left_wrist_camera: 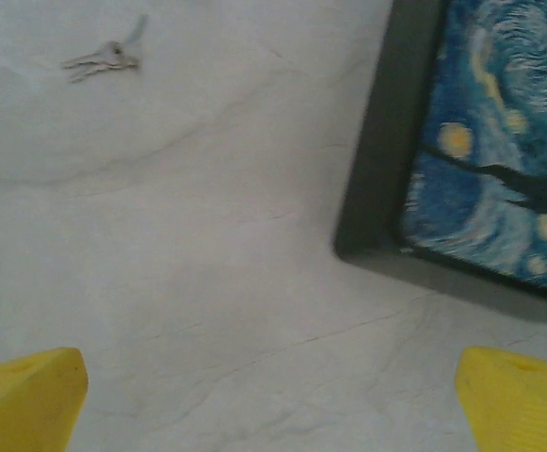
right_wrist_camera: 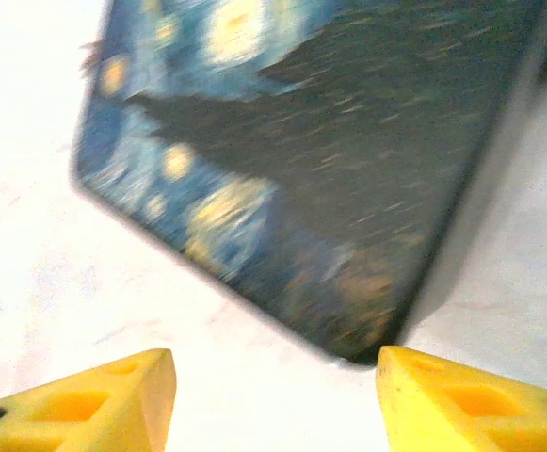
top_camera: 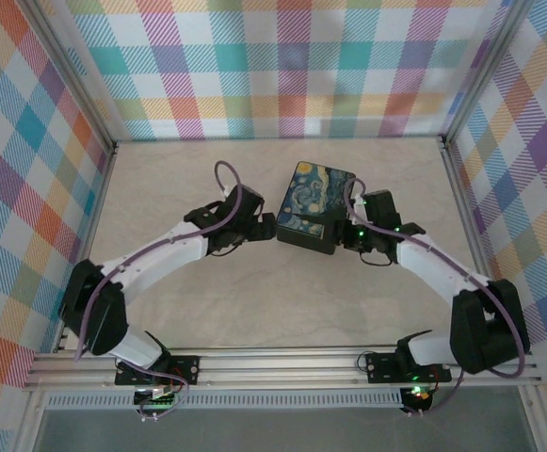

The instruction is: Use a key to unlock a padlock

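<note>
The key point(left_wrist_camera: 104, 62) is a tiny silvery sliver lying flat on the pale table, far ahead and to the left in the left wrist view. My left gripper point(left_wrist_camera: 273, 405) is open wide above bare table, its yellow fingertips point(left_wrist_camera: 28, 395) at the frame's lower corners. From above, the left gripper point(top_camera: 264, 229) sits just left of the black box. My right gripper point(right_wrist_camera: 275, 395) is open with nothing between its fingers, close to the box's corner. Seen from above, the right gripper point(top_camera: 344, 235) is at the box's right side. The padlock is partly in view, at the top right edge of the right wrist view.
The black box point(top_camera: 315, 207) with a blue-yellow swirling painting on its lid stands mid-table between both grippers; its lid point(right_wrist_camera: 329, 141) is blurred in the right wrist view, and its corner point(left_wrist_camera: 377, 188) shows at the left wrist view's right. Plaid walls point(top_camera: 292, 66) enclose the table.
</note>
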